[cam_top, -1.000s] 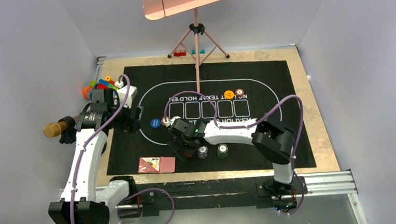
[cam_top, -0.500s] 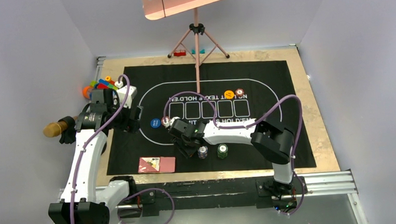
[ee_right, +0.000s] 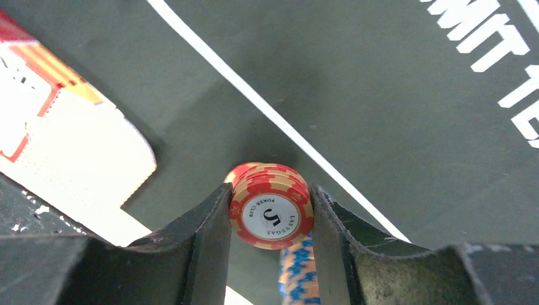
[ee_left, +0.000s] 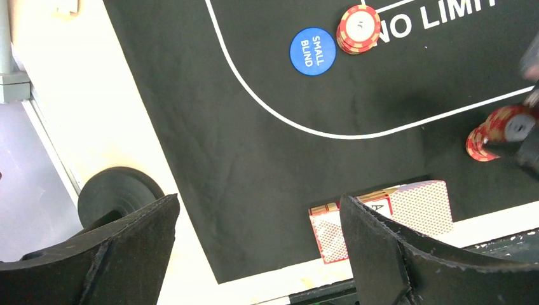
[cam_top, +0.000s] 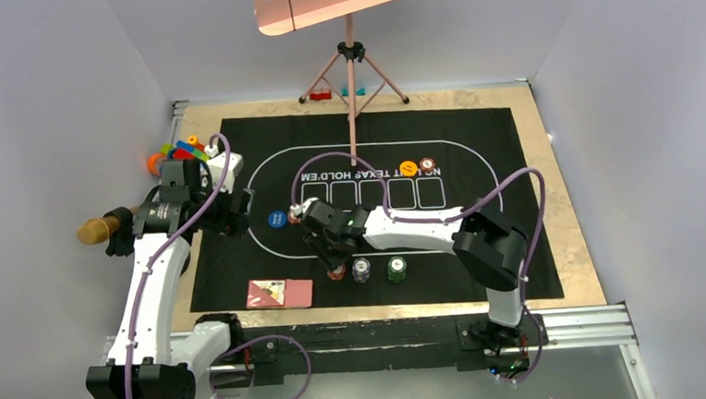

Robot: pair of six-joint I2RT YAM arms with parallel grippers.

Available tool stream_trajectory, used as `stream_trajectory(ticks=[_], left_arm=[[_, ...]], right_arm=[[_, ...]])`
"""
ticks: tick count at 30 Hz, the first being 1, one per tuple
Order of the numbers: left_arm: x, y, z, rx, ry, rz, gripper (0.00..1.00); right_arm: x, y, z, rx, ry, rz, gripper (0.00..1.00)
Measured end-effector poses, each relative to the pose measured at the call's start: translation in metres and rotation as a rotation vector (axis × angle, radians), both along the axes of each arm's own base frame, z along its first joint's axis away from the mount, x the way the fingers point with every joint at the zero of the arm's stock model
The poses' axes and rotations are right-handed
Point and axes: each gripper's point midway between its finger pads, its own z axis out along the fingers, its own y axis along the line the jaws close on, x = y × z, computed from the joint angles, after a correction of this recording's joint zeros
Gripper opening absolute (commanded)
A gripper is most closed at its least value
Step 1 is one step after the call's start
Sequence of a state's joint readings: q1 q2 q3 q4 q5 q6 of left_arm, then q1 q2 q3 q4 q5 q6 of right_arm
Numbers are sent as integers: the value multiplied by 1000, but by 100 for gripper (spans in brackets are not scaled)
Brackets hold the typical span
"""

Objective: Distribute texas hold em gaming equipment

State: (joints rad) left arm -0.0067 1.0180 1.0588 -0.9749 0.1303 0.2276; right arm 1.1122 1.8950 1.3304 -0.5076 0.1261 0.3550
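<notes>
**Top view.** Red chip stack point(cam_top: 336, 273): on the near part of the mat point(cam_top: 474, 127), leftmost in a row with the grey stack point(cam_top: 361, 270) and green stack point(cam_top: 397, 269). Cards point(cam_top: 279, 293) lie just to its left. The right arm point(cam_top: 407, 231) reaches over it. The left arm point(cam_top: 154, 267) stands well apart at the left edge.

**Left wrist view.** Left fingers point(ee_left: 114, 248): spread wide, holding nothing. The blue button point(ee_left: 312, 51) lies beyond them.

**Right wrist view.** Right fingers point(ee_right: 203, 241): pinching the red chip stack by opposite sides, its axis tilted. Judgement: the right arm is the nearer one, and the next move looks like carrying the held chips to their place on the mat.
</notes>
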Motion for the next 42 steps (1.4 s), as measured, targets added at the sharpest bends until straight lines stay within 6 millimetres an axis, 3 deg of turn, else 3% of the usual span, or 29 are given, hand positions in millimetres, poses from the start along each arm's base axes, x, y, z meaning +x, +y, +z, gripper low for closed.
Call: stream_trajectory(ticks=[3, 5, 8, 10, 13, 15, 16, 20, 22, 25, 36, 42], left_arm=[[0, 0, 1, 2, -5, 1, 100], [0, 1, 2, 3, -7, 2, 100], [0, 1, 2, 4, -7, 2, 100], [0, 1, 2, 4, -7, 2, 100], [0, 1, 1, 3, -6, 2, 100], [0, 1, 1, 3, -5, 2, 100], [0, 1, 1, 3, -5, 2, 100], [0, 1, 0, 4, -2, 2, 100], [0, 1, 0, 3, 0, 2, 100], [0, 1, -1, 4, 3, 2, 100], [1, 1, -3, 4, 12, 2, 100], [1, 1, -3, 3, 13, 1, 100]], right_arm=[[22, -14, 13, 24, 0, -64, 4], [55, -36, 34, 58, -24, -159, 2], [117, -93, 84, 143, -123, -372, 0], [146, -139, 111, 182, -196, -514, 0], [167, -197, 121, 186, -252, -683, 0], [165, -222, 101, 145, -233, -750, 0], [159, -232, 82, 108, -199, -774, 0], [133, -254, 20, -20, -68, -826, 0], [122, -263, 1, -65, -19, -851, 0], [118, -273, -9, -85, 3, -892, 0], [112, -305, -14, -103, -16, -1035, 0], [115, -321, -13, -106, -26, -1091, 26]])
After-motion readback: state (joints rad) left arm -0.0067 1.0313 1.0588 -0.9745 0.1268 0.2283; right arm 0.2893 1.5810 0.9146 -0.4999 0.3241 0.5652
